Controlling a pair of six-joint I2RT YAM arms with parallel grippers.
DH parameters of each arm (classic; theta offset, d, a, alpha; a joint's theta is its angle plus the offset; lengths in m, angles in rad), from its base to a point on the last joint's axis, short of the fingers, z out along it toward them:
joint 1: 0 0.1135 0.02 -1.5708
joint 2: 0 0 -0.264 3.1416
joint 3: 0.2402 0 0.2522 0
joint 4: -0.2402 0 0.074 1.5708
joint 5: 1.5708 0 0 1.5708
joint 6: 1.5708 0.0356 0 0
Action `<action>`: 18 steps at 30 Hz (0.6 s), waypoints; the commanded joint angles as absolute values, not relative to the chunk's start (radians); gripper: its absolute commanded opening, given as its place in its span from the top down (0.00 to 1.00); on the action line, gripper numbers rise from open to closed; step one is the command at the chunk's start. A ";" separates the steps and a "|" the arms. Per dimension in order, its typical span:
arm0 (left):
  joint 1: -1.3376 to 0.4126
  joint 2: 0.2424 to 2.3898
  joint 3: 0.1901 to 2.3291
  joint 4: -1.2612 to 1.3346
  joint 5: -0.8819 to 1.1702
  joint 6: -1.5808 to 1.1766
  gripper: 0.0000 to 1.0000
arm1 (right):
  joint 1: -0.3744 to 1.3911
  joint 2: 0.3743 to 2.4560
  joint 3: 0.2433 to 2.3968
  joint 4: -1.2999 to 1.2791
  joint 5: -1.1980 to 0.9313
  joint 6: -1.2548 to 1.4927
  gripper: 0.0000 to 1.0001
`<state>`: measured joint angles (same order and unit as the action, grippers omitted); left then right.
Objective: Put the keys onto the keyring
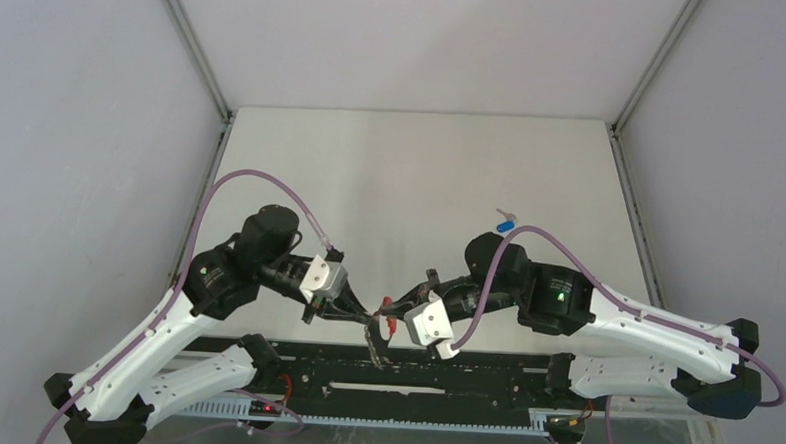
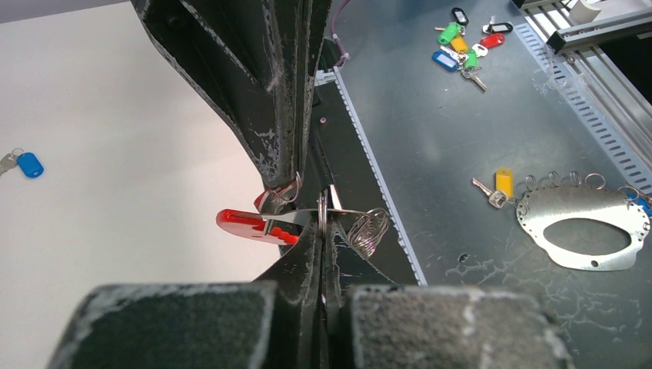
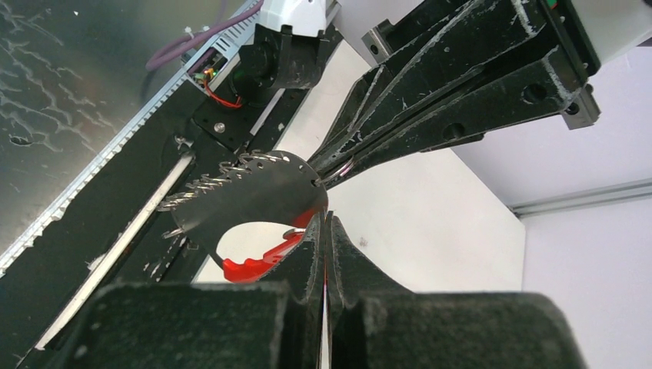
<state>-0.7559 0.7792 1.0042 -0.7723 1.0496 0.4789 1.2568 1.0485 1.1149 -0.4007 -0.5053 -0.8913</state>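
The keyring (image 3: 246, 192), a metal plate edged with small silver rings (image 2: 367, 231) and a red curved band (image 2: 254, 223), hangs in the air at the table's front edge. My left gripper (image 2: 323, 223) is shut on the plate's edge. My right gripper (image 3: 324, 219) faces it tip to tip, shut, with a thin red sliver between its fingers that looks like the red key tag. A small silver ring sits at that tip. In the top view the grippers (image 1: 377, 319) meet over the table's front edge. The blue-tagged key (image 1: 506, 225) lies on the table beyond my right arm, also visible far left in the left wrist view (image 2: 29, 164).
Below the table's front edge, a dark metal surface carries a second silver ring plate (image 2: 580, 223), a yellow-tagged key (image 2: 501, 183) and a bunch of coloured tagged keys (image 2: 464, 46). A black rail (image 1: 413, 368) runs along the near edge. Grey walls enclose the white table (image 1: 421, 173).
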 commanded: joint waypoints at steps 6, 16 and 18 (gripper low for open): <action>-0.751 0.778 1.032 -0.749 1.043 0.459 1.00 | 1.290 1.038 1.169 -0.379 -0.478 -0.919 1.00; -0.752 0.779 1.029 -0.731 1.041 0.442 1.00 | 1.305 1.035 1.170 -0.381 -0.479 -0.927 1.00; -0.751 0.779 1.029 -0.732 1.040 0.443 1.00 | 1.308 1.037 1.175 -0.386 -0.475 -0.928 1.00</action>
